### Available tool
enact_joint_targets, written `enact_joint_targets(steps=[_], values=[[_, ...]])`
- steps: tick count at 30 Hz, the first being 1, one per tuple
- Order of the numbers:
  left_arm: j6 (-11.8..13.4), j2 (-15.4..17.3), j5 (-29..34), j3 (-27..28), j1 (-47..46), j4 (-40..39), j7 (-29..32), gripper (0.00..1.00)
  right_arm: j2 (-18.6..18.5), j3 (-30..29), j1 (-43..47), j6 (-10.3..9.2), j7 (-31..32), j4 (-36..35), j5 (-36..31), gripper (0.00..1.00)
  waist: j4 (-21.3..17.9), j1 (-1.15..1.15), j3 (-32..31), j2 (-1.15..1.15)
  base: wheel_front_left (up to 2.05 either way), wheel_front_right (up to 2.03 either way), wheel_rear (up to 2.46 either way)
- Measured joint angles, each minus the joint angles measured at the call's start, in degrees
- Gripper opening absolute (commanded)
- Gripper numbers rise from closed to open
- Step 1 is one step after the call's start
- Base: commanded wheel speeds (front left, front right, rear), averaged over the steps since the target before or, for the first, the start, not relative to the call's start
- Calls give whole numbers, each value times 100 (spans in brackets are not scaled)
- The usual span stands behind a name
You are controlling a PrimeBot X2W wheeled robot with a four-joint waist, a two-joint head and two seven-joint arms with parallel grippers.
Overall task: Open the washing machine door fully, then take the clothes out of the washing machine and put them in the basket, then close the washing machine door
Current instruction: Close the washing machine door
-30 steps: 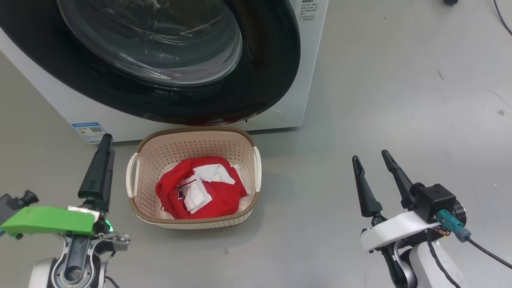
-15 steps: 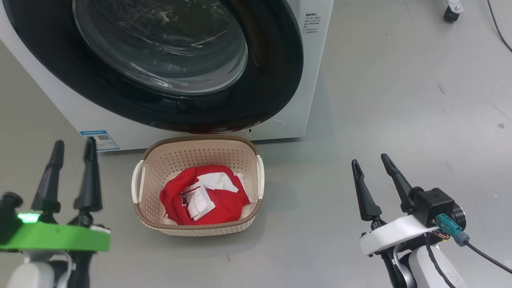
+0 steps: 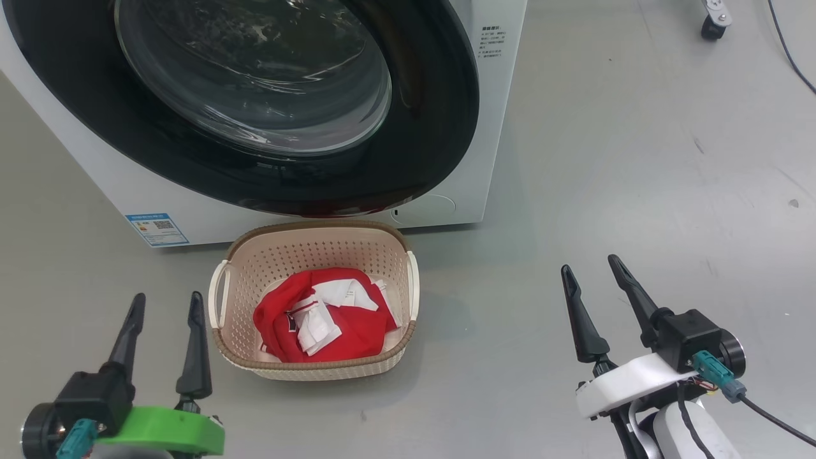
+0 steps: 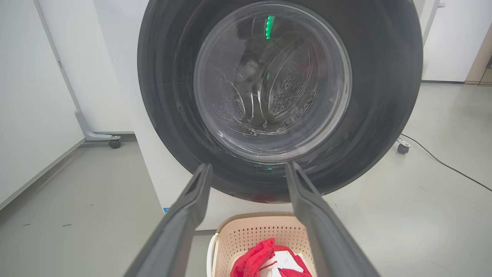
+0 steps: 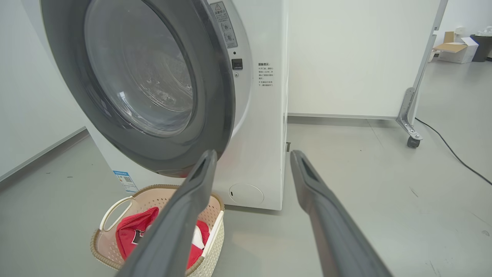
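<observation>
The clothes [image 3: 347, 328] lie bunched in the basket [image 3: 319, 227], which stands on the floor just in front of the washing machine [image 3: 500, 115] — soft, light cloth that any pinch on a fold would lift. The door [image 3: 440, 127] looks stiff, glossy and probably slippery; it seems swung to, and is best pushed on its black ring, not the glass. The left hand [image 3: 167, 296] and right hand [image 3: 589, 262] both gape wide — empty, touching nothing.

washing machine door [image 4: 280, 96] ahead, clothes [image 4: 253, 261] in basket [image 4: 250, 234], tool [image 4: 248, 167] spread wide
</observation>
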Motion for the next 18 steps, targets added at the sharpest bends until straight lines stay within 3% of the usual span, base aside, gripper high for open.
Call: enact_joint_targets(steps=[18], values=[[164,-388,235,-168,113,257,-56,100,0,-40,197,-60,0,14,-103,100,37,0,-138,0,0,0,0]])
